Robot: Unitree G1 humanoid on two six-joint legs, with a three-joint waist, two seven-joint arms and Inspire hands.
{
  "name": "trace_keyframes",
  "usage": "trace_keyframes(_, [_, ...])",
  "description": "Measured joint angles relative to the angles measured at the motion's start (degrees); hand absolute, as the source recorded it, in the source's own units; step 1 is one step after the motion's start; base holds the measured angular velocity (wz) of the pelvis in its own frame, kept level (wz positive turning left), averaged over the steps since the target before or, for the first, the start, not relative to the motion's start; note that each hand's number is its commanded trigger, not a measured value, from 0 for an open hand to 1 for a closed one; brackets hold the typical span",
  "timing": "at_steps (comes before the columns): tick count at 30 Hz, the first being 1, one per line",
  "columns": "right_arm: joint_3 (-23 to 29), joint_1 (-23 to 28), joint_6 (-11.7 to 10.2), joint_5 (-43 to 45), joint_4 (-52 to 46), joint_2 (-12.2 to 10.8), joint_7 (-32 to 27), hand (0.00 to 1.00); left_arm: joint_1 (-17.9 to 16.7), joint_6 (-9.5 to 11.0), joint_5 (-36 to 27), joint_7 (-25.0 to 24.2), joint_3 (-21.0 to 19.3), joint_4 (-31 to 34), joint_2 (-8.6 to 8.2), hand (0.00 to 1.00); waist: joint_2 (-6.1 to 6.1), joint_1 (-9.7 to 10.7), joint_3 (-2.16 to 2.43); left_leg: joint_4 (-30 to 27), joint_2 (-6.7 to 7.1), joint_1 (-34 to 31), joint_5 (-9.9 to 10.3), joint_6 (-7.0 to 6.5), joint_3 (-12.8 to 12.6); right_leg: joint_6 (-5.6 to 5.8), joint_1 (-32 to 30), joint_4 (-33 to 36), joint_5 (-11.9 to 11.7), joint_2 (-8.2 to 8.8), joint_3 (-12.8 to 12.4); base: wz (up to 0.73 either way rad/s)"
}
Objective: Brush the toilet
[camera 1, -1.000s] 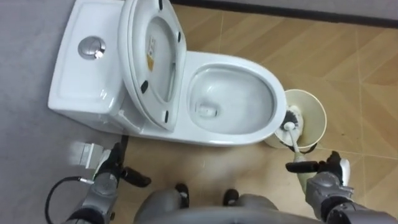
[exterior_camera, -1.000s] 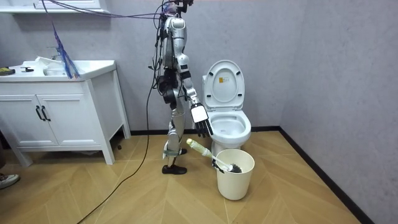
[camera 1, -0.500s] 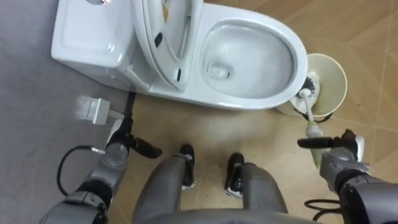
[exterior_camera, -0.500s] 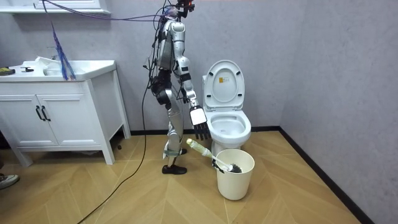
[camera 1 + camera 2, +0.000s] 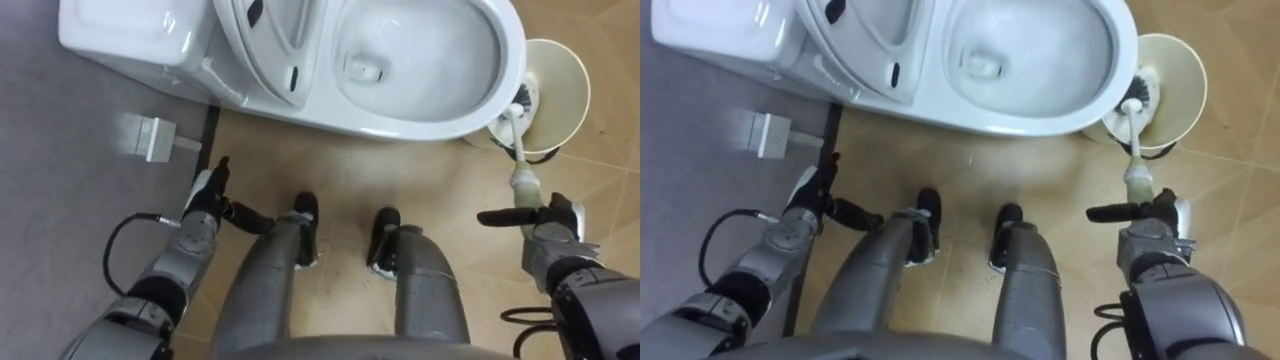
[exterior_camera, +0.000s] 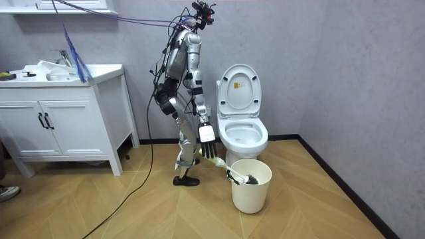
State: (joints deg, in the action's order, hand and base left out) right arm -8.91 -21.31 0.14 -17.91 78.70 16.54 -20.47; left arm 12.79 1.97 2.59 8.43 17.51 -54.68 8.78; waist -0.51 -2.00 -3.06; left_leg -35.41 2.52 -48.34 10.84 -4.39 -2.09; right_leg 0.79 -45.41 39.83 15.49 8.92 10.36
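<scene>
My right robot hand hangs just over the end of the brush. Its fingers are straight and point down, holding nothing. I cannot tell whether they touch the handle yet. The brush stands in the bucket just beside the toilet, head down inside and handle leaning out over the rim toward me. My left robot hand hangs idle at my side with its fingers relaxed.

The step, as I judge it, is taking the brush. I should wrap my fingers round the thicker pale grip at the end, not the thin white shaft above it, which looks like smooth plastic and would likely slip or twist. Then I should draw it out along its own lean, so the head clears the rim. The bucket looks thin-walled and light, and a sideways pull could tip it.

The head is a round tuft of dark bristles. The bucket is cream and round. The toilet is glossy white ceramic with an oval bowl, its seat raised. The floor is wood-patterned.
</scene>
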Motion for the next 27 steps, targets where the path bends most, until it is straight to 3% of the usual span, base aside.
trace_keyframes(3, [0.07,-0.4,0.04,0.2,0.01,0.93,0.0,0.0,-0.05,-0.03,0.02,0.11,0.7,2.87,0.28,0.0,-0.62,-0.24,-0.02,-1.41,0.0,-1.97,0.16,0.07,-0.05,-0.21,-2.0,1.65,0.44,0.25,-0.02,0.02])
trace_keyframes(10, [-1.29,-0.68,0.03,0.16,-0.1,2.44,-0.02,0.0,-0.07,-0.13,-0.74,0.17,2.03,6.87,1.3,0.0,-1.07,-0.77,-0.06,-8.85,0.11,-7.3,2.61,0.74,-0.08,-1.06,-7.72,9.9,4.03,1.17,-0.62,0.04])
trace_keyframes(16, [-2.36,-1.44,0.01,0.45,-0.12,3.55,0.2,0.0,-1.1,-0.21,-0.76,1.18,3.11,9.83,1.31,0.0,-1.3,-1.47,-0.11,-11.25,0.13,-10.41,2.84,1.3,-0.83,-2.34,-11.7,14.07,5.26,2.21,-0.88,0.04])
trace_keyframes(17, [-2.37,-1.43,0.08,0.48,-0.12,3.59,0.3,0.08,-1.15,-0.36,-0.76,1.16,3.12,9.83,1.31,0.0,-1.29,-1.38,-0.12,-11.61,0.05,-10.8,2.93,1.46,-0.76,-2.54,-12.0,14.46,5.45,2.24,-0.89,0.05])
trace_keyframes(18, [-2.36,-1.44,0.1,0.46,-0.12,3.64,0.36,0.42,-1.15,-0.39,-0.77,1.16,3.12,9.83,1.31,0.0,-1.28,-1.36,-0.12,-11.74,0.0,-11.0,2.96,1.51,-0.72,-2.6,-12.15,14.56,5.49,2.23,-0.84,0.0])
trace_keyframes(20, [-2.39,-1.68,0.12,0.45,-0.12,3.73,0.47,0.92,-1.08,-0.39,-0.76,1.16,3.11,9.83,1.32,0.0,-1.28,-1.25,-0.12,-12.2,-0.03,-11.61,3.05,1.68,-0.7,-2.86,-12.83,15.15,5.64,2.34,-0.78,0.0])
trace_keyframes(21, [-2.4,-1.72,0.13,0.44,-0.12,3.73,0.52,1.0,-1.06,-0.38,-0.77,1.16,3.11,9.83,1.32,0.0,-1.28,-1.24,-0.12,-12.25,-0.05,-11.74,3.04,1.7,-0.7,-2.87,-12.97,15.23,5.65,2.4,-0.78,0.0])
trace_keyframes(27, [-2.4,-2.14,-0.01,0.21,-0.09,3.85,0.57,1.0,-1.13,-0.31,-0.82,1.27,3.07,9.85,1.52,0.0,-1.18,-1.25,-0.17,-13.05,0.06,-13.06,3.07,1.71,-0.67,-2.89,-14.23,16.05,5.79,2.39,-0.88,0.0])
